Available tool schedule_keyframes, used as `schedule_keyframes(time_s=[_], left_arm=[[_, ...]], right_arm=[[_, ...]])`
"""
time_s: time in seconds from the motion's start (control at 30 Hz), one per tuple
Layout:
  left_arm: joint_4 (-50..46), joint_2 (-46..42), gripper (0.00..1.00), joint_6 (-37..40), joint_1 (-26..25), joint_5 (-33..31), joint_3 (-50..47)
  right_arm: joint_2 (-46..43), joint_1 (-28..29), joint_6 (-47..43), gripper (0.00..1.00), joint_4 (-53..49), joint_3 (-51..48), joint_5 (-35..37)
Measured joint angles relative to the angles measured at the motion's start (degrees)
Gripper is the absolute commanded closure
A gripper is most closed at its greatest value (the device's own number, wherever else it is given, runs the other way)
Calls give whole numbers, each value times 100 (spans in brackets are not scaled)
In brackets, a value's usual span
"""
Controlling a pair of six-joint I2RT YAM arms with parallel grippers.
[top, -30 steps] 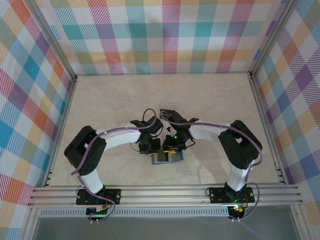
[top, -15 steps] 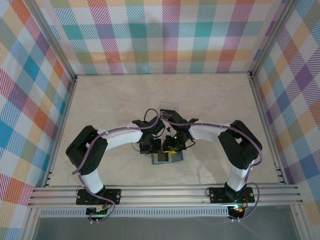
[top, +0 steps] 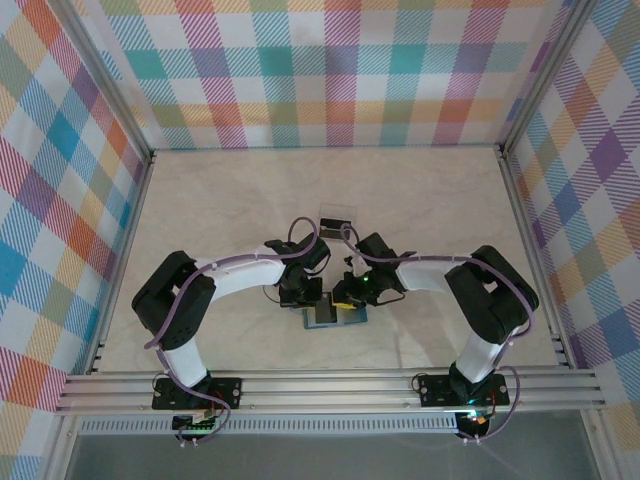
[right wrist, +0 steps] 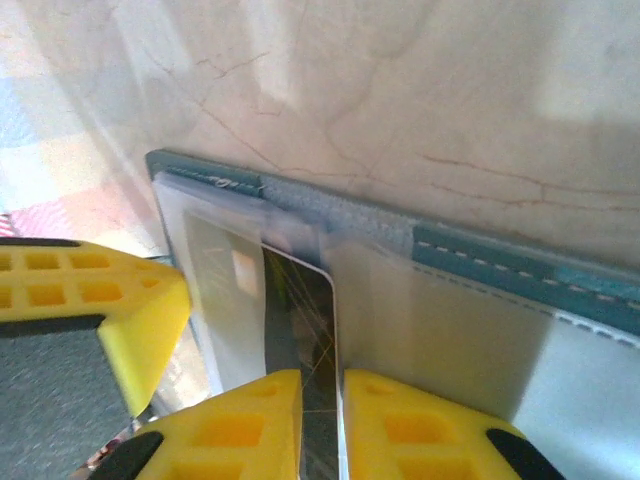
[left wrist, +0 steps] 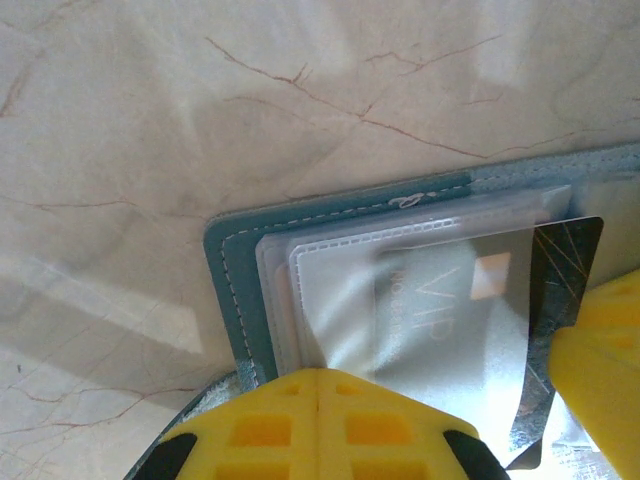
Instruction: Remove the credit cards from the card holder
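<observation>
Now the right hand [right wrist: 321, 388] is closing on the dark grey credit card [right wrist: 300, 300] jutting from the teal bifold card holder [right wrist: 480, 255]. Closed, the left hand [left wrist: 318, 390] pins that holder, so pulling can follow.

Left arm [top: 240, 272]: white curved shells between bulky black joint housings, a lilac cable [top: 222, 265] strung along the outside, and a black base plate [top: 197, 390] at 7 o'clock of the overhead view. Right arm [top: 432, 272]: identical build, base at 5 o'clock, one green lamp [top: 364, 282] lit on the wrist block and another below the base. Left fingers [left wrist: 250, 430] and right fingers [right wrist: 420, 430]: bright yellow moulded blocks with rows of square recesses, black rounded parts at their roots.
</observation>
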Motion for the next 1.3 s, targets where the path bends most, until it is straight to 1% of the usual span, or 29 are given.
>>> schedule_keyframes(time_s=[0.17, 0.27, 0.47, 0.67, 0.77, 1.1, 1.3], left_arm=[[37, 0, 95, 0, 0, 2, -11], [35, 0, 95, -2, 0, 2, -11], [35, 0, 95, -2, 0, 0, -13], [35, -2, 95, 0, 0, 0, -13], [35, -4, 95, 0, 0, 0, -13], [120, -85, 94, -2, 0, 0, -101], [122, -85, 94, 0, 0, 2, -103]], right_arm=[[-20, -96, 225, 84, 719, -256, -511], [-20, -105, 269, 86, 892, -258, -658], [-20, -133, 306, 92, 938, -286, -702], [-33, -170, 249, 95, 844, -291, -623], [-175, -201, 101, 96, 522, -278, -442], [-535, -229, -791, 98, -1698, 592, 459], [-553, -232, -1084, 98, -2411, 898, 800]])
